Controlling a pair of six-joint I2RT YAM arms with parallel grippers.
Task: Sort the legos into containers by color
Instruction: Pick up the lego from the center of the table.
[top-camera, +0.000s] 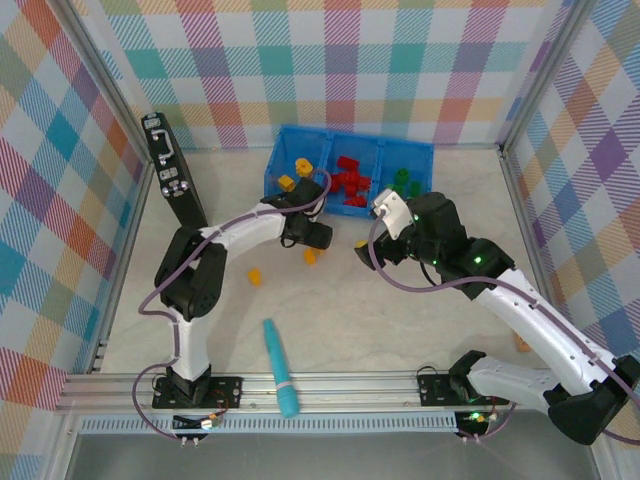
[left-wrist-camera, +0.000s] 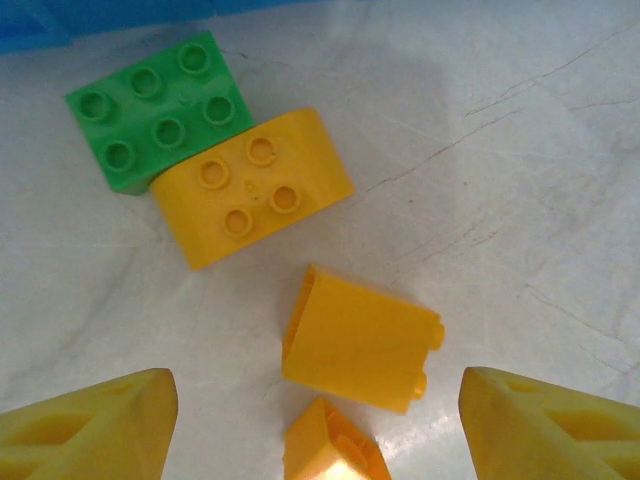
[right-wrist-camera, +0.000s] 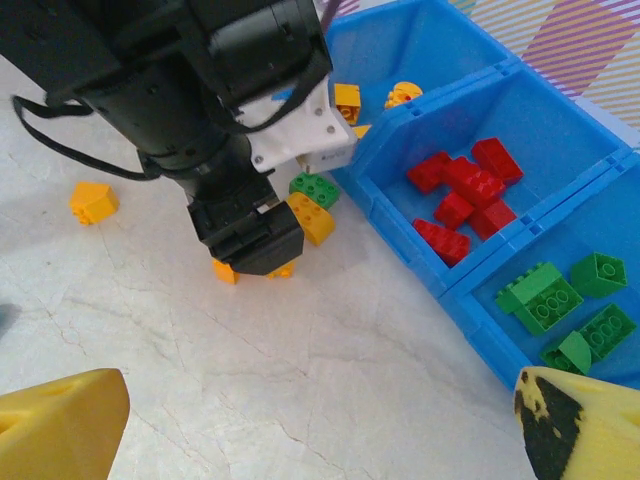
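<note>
Left gripper (left-wrist-camera: 315, 405) spread wide, low over a tipped yellow brick (left-wrist-camera: 360, 345) on the table (left-wrist-camera: 520, 150) near the blue bin (right-wrist-camera: 440, 40) (green brick (left-wrist-camera: 160, 110) touches a second yellow brick (left-wrist-camera: 250, 185) alongside); right gripper (right-wrist-camera: 320, 420) likewise spread above the tabletop.

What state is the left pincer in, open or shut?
Open. In the left wrist view the left pincer has its yellow fingers wide apart, with a yellow brick lying on the table in the gap.
</note>
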